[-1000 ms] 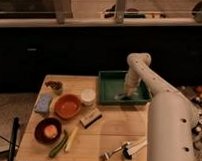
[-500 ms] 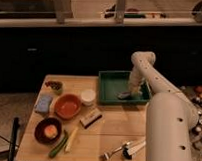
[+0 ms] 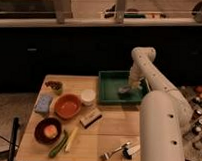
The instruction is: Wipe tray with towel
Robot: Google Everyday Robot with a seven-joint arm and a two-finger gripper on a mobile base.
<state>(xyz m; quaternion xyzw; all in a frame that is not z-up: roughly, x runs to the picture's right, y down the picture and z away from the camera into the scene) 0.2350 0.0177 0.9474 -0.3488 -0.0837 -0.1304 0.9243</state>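
Observation:
A green tray [image 3: 108,93] sits at the back right of the wooden table. A pale grey towel [image 3: 125,89] is over its middle, at my gripper's tip. My white arm reaches over the tray from the right, and my gripper [image 3: 131,85] is low over the tray, at the towel.
On the table [image 3: 103,130] stand an orange bowl [image 3: 67,105], a dark bowl with fruit [image 3: 47,130], a white cup [image 3: 88,97], a blue sponge [image 3: 43,103], a brush block [image 3: 90,117], green vegetables [image 3: 62,142] and a fork [image 3: 114,151]. A dark counter runs behind.
My gripper and the towel have shifted mostly toward the back of the tray, and up a little.

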